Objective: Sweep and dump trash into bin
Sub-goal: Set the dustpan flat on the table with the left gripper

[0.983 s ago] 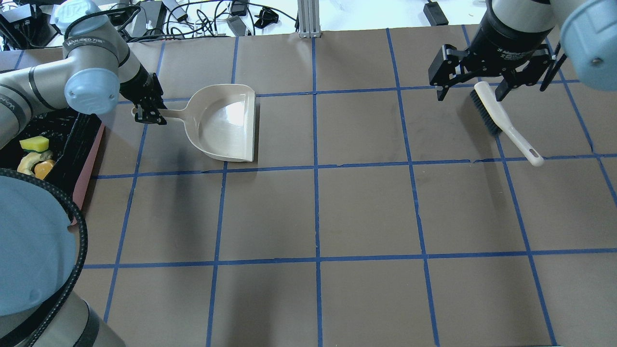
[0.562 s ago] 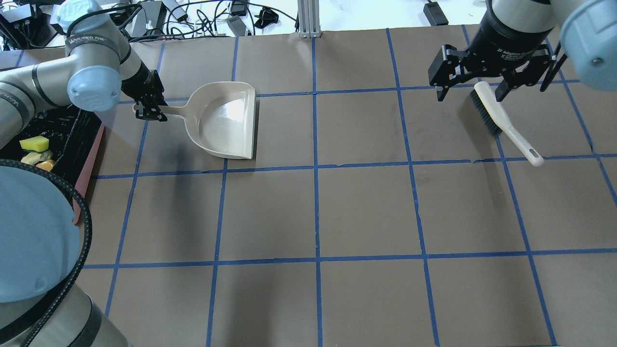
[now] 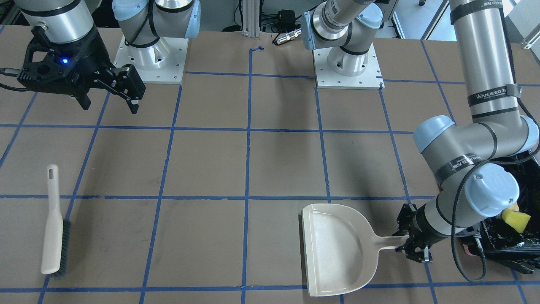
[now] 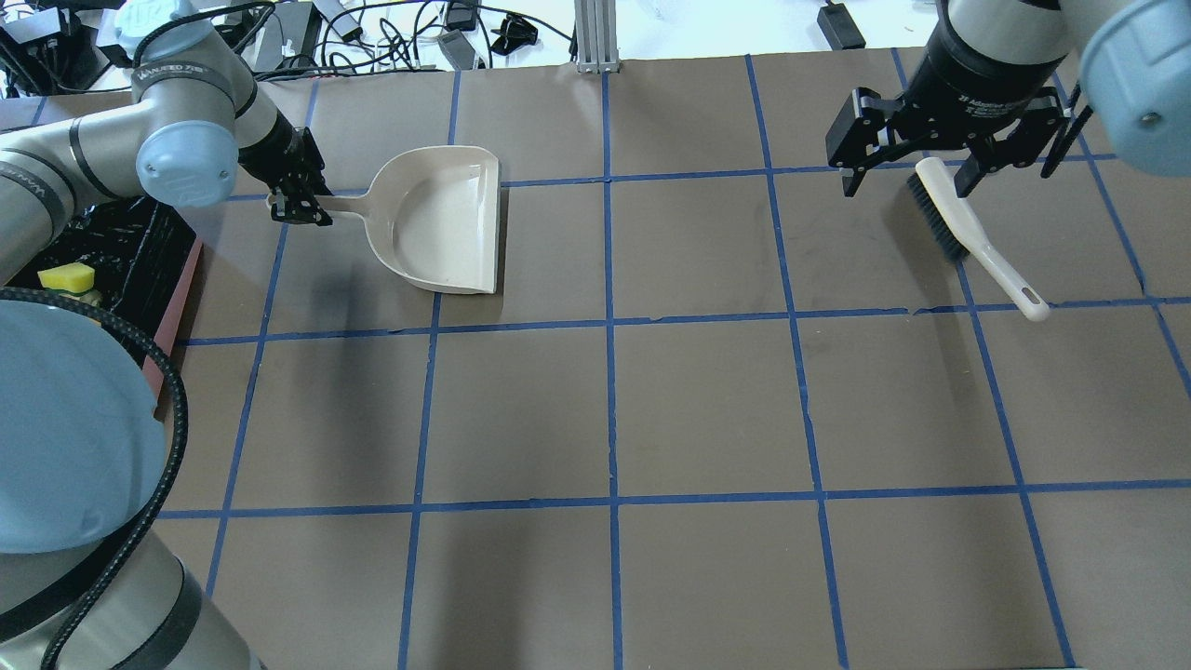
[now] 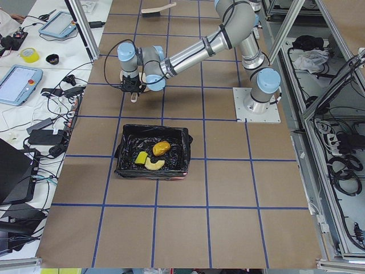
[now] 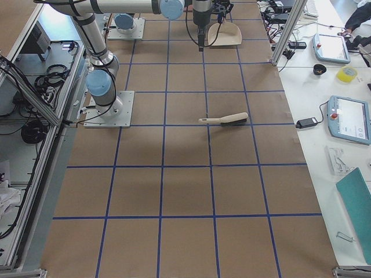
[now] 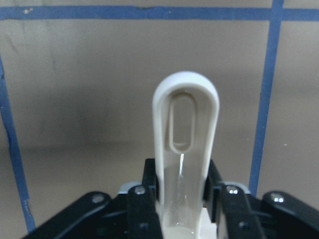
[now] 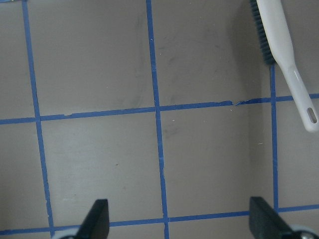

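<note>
My left gripper (image 4: 300, 207) is shut on the handle of the empty beige dustpan (image 4: 447, 223), near the far left of the table; the left wrist view shows the handle (image 7: 184, 149) between the jaws. The pink-sided bin (image 5: 153, 171) with its black bag stands on the left part of the table, beside that arm. The trash lies in it: a golden-brown lump (image 5: 161, 148), a yellow wedge (image 5: 141, 157) and a croissant shape (image 5: 154, 164). My right gripper (image 4: 951, 167) is open and empty, high over the table, to the left of the beige brush (image 4: 968, 233).
The brush lies flat on the table at the far right, its handle (image 8: 299, 94) pointing toward the robot. Cables and devices lie beyond the table's far edge (image 4: 372, 37). Blue tape lines grid the brown table (image 4: 707, 400).
My left gripper has carried the dustpan a little toward the far edge. The right arm and the brush have not moved.
</note>
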Robot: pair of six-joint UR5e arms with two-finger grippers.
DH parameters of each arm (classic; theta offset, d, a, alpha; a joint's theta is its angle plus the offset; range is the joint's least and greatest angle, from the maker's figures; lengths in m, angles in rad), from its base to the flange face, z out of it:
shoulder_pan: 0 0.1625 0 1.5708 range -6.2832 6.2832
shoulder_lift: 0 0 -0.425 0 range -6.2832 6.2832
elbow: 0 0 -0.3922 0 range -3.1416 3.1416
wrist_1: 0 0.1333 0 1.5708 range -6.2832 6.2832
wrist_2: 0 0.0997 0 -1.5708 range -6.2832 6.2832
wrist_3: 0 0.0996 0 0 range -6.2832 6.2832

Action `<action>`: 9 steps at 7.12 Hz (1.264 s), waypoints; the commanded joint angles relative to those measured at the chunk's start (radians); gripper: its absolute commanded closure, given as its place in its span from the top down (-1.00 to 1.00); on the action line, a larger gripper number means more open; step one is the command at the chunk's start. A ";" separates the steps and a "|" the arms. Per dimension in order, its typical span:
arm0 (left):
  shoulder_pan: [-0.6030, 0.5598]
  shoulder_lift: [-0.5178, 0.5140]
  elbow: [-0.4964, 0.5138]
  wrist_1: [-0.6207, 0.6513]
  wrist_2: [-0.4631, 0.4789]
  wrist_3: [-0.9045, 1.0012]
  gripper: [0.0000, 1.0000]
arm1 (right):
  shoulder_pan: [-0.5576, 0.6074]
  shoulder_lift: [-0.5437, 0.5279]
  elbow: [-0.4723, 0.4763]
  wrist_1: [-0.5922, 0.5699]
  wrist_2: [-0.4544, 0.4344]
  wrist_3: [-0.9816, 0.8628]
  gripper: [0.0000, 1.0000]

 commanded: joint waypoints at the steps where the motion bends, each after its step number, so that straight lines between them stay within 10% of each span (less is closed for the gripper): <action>1: 0.000 -0.011 0.002 0.006 -0.005 0.029 -1.00 | -0.002 0.002 0.001 -0.002 -0.001 0.000 1.00; 9: -0.002 0.005 -0.018 0.025 0.001 -0.063 -1.00 | -0.002 0.004 0.001 -0.003 -0.003 0.012 1.00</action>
